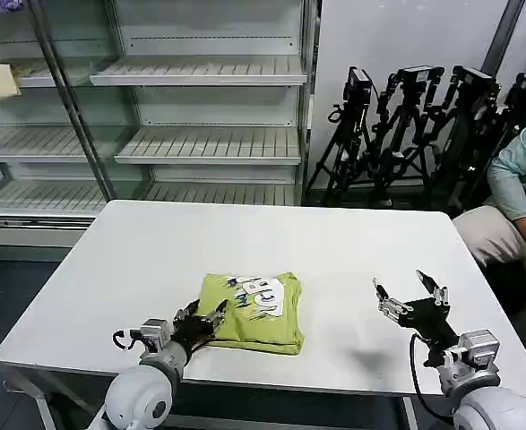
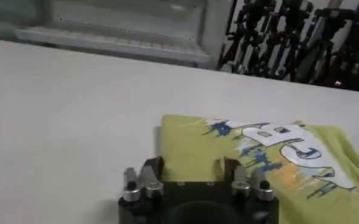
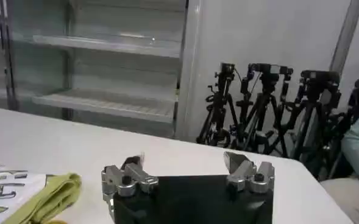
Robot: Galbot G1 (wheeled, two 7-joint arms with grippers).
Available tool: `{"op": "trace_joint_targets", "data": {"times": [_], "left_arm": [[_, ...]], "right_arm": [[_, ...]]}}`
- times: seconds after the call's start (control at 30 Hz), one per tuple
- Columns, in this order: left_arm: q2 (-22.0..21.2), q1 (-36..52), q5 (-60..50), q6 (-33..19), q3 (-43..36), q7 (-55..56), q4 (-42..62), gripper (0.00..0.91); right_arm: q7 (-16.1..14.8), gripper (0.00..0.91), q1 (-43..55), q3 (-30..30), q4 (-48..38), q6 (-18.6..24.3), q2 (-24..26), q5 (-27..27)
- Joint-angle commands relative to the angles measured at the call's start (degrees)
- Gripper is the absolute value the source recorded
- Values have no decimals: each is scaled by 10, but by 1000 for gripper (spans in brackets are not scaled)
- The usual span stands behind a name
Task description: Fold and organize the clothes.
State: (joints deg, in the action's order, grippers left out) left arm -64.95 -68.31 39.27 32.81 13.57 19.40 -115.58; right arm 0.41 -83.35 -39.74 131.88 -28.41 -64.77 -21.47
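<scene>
Head view: my left gripper [image 1: 211, 315] rests at the near-left edge of the folded lime T-shirt [image 1: 254, 313], fingers spread wide, tips at the cloth. The shirt lies as a compact rectangle on the white table [image 1: 137, 260], near the front edge, printed side up (so it is not plain). My right gripper [image 1: 412, 298] hovers well apart to the right, fingers wide and empty.

Left wrist view: my left gripper [image 2: 191, 169] straddles the shirt's [image 2: 277, 164] near edge, holding nothing that I can make out. Print: white block letters with blue and orange streaks; I cannot read a word.

Right wrist view: my right gripper [image 3: 185, 167] is open above bare table; the shirt's [image 3: 42, 195] folded edge lies off to one side.

Step in hand: by my judgement folding is nearly done; tidying remains.

Next move: probably 1 squaring nudge, or a grip on that edge.
</scene>
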Motion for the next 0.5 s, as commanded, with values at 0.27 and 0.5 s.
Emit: {"op": "trace_joint_targets", "data": {"times": [0.27,0.5], "left_arm": [[1,-3,2,-2,18,-32,9,10],[28,-9,19,-7,72,-57,-9,10]], "right_arm": [[2,907,-2,2,1,0,-2,5],[2,907,9,7,-2,-2,-3,7]]}}
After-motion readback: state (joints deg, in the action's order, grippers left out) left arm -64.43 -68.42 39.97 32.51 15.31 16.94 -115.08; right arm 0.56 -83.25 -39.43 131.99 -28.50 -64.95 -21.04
